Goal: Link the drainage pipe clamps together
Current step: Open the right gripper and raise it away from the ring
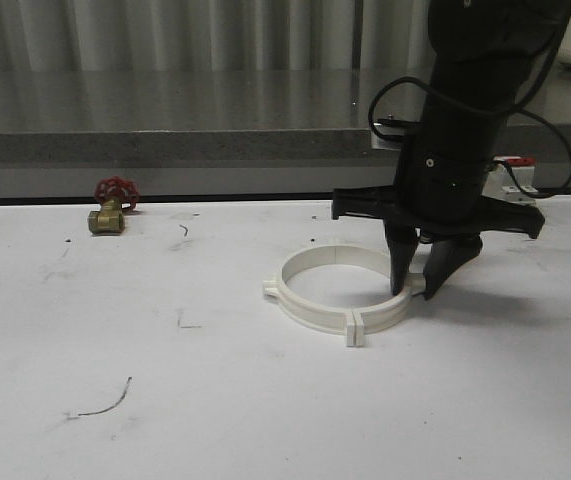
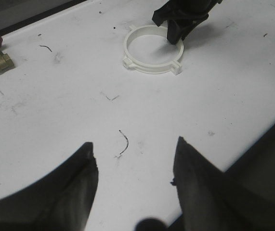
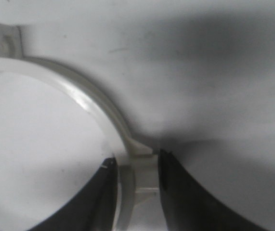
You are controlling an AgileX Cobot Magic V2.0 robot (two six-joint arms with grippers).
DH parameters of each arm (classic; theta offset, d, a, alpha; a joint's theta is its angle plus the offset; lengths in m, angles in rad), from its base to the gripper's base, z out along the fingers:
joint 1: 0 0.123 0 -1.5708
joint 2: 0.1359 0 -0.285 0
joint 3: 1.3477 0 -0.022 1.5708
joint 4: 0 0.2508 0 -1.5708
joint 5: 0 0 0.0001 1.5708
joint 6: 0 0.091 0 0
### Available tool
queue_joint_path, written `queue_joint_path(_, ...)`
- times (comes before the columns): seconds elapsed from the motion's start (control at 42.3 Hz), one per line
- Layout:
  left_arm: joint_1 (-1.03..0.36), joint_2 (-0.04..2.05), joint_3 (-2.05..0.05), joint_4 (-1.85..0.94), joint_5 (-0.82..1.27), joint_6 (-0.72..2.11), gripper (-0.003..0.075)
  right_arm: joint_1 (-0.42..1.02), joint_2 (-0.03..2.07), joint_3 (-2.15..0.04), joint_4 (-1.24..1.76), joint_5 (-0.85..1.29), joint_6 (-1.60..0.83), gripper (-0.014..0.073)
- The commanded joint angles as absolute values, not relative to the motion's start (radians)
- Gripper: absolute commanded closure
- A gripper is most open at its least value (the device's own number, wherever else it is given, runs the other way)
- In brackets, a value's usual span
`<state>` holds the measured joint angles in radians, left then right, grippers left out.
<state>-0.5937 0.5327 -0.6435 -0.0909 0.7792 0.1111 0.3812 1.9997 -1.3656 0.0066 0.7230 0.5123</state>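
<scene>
Clamps (image 1: 337,291) joined as a ring, mid-surface (image 1: 165,400). Right gripper (image 1: 421,285) straddles the ring's right wall, fingers either side, grip unclear. Left gripper (image 2: 135,163) spread, holding nothing. Valve (image 1: 112,208) far left.

Right arm descends near-vertically over the table, wrist pointing straight down. Right gripper (image 1: 423,285) has one dark finger (image 3: 96,197) inside and one outside the wall of the white plastic semicircular pipe clamp (image 3: 98,113), still part open at a tabbed end (visible in the right wrist view). Left gripper (image 2: 132,185) hovers above the table, fingers spread wide, holding nothing.
</scene>
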Motion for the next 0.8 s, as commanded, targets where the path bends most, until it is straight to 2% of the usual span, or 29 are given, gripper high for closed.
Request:
queue_joint_path(0.0, -0.603, 0.536, -0.672, -0.104, 0.709, 0.111, 0.0365, 0.384, 1.933, -1.392, 0.0, 0.704, 0.512, 0.0331)
queue_joint_path(0.237, -0.603, 0.536, -0.672, -0.104, 0.709, 0.111, 0.0365, 0.345, 1.783, -1.39, -0.021, 0.713, 0.434, 0.0331)
queue_joint_path(0.426, -0.603, 0.536, -0.672, -0.104, 0.709, 0.111, 0.0365, 0.283, 1.596, -1.344, 0.049, 0.725, 0.07, 0.0335)
queue_joint_path(0.544, -0.603, 0.536, -0.672, -0.104, 0.709, 0.111, 0.0365, 0.228, 1.426, -1.226, 0.086, 0.665, -0.066, 0.0335)
queue_joint_path(0.781, -0.603, 0.536, -0.672, -0.104, 0.709, 0.111, 0.0365, 0.162, 1.107, -0.956, 0.088, 0.599, -0.08, 0.0335)
